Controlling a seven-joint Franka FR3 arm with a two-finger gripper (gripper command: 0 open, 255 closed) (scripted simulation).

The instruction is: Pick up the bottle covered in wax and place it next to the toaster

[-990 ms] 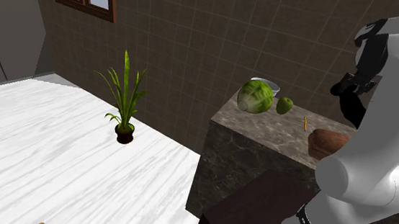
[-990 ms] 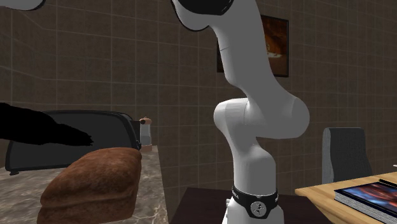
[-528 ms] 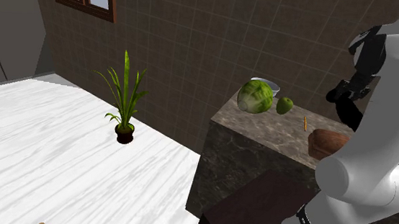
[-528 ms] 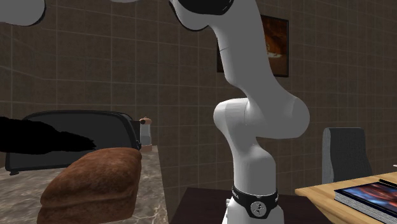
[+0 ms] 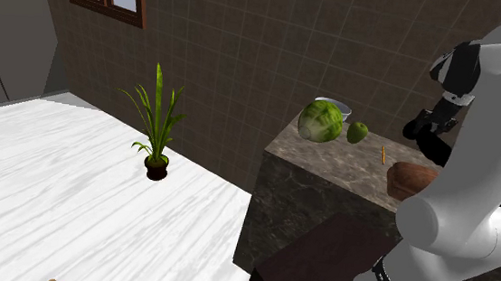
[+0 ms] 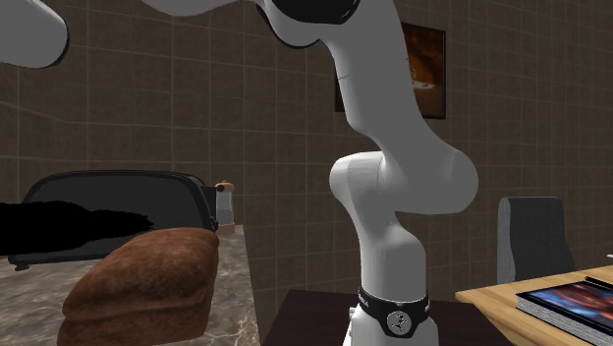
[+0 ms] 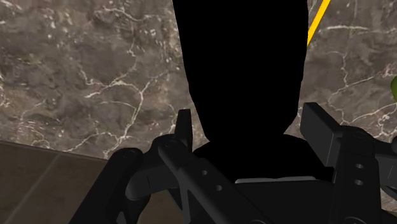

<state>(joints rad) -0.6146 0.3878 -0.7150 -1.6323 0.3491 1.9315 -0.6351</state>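
Two black fingers (image 7: 184, 130) stand well spread in the wrist view, so we read the gripper (image 7: 251, 124) as parted; a pure black shape (image 7: 242, 63) that we cannot identify sits between them, over the veined marble counter (image 7: 89, 70). In the second exterior view this shape shows at nine o'clock as a black mass overlapping the dark toaster (image 6: 147, 192). We see a brown loaf (image 6: 142, 285) at seven o'clock. The bottle (image 6: 225, 204), pale with a brownish cap, stands upright on the counter just beside the toaster, at its three o'clock. In the shoulder view we find a potted plant (image 5: 157, 129) on the white floor (image 5: 36, 193) at nine o'clock, then a green cabbage (image 5: 321, 122) and a small green fruit (image 5: 357, 132) on the counter at two o'clock, and the gripper at three o'clock.
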